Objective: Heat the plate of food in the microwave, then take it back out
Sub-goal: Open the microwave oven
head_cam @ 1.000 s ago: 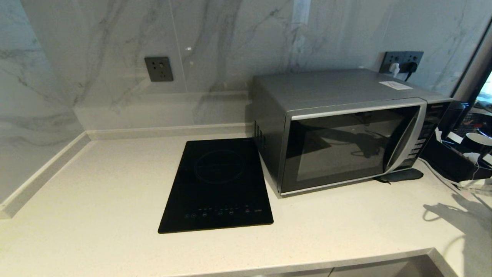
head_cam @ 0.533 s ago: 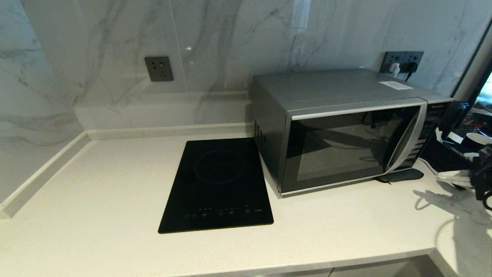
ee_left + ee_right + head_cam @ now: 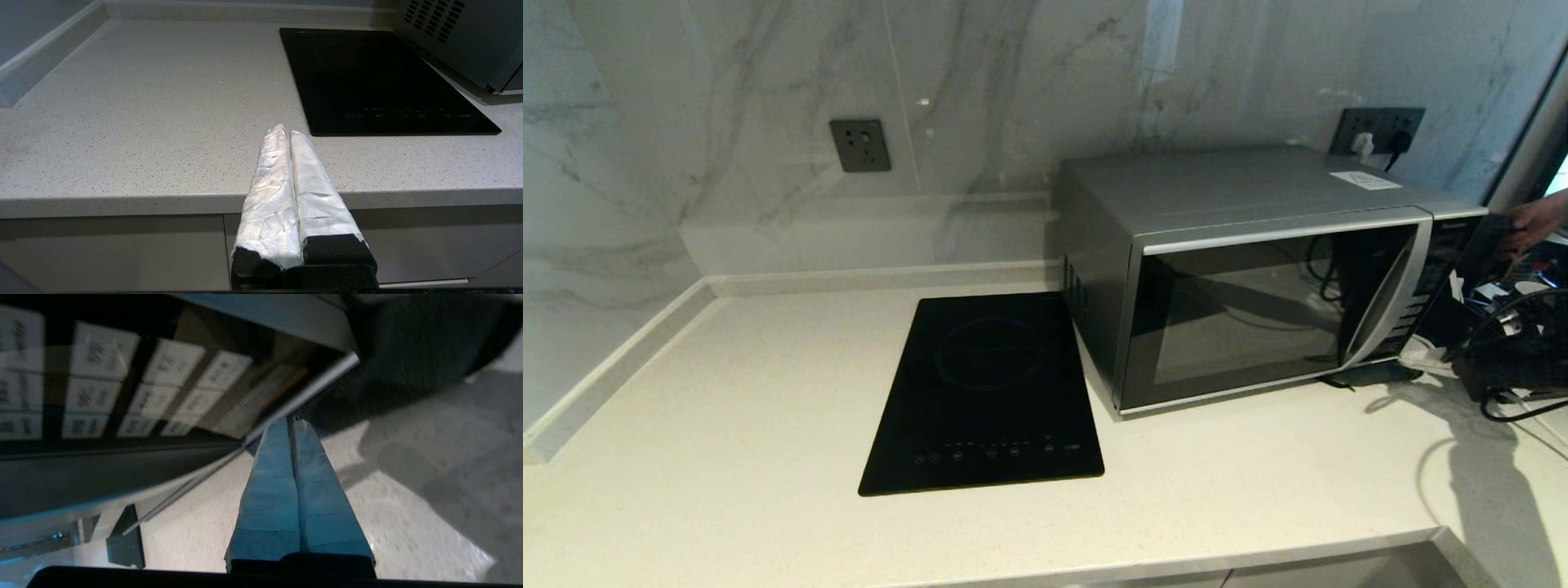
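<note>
The silver-grey microwave [image 3: 1241, 196] stands at the back right of the counter with its dark glass door [image 3: 1241, 318] closed. The plate of food is out of view. My right gripper [image 3: 1419, 357] comes in from the right, low over the counter, by the microwave's lower right front corner under the curved handle [image 3: 1380, 302]. In the right wrist view the right gripper [image 3: 291, 421] is shut and empty, its tips close to the button panel [image 3: 122, 388]. My left gripper [image 3: 286, 130] is parked, shut and empty, in front of the counter's front edge.
A flat black induction hob [image 3: 988, 392] lies left of the microwave. A wall socket [image 3: 859, 146] sits on the marble wall, and plugged sockets [image 3: 1376, 131] behind the microwave. A person's hand [image 3: 1535, 220] shows at the right edge. The counter's front edge [image 3: 122, 200] runs before my left gripper.
My right arm has come in from the right edge toward the microwave's lower right front corner. A person's hand has appeared at the right edge. The left arm has stayed still.
</note>
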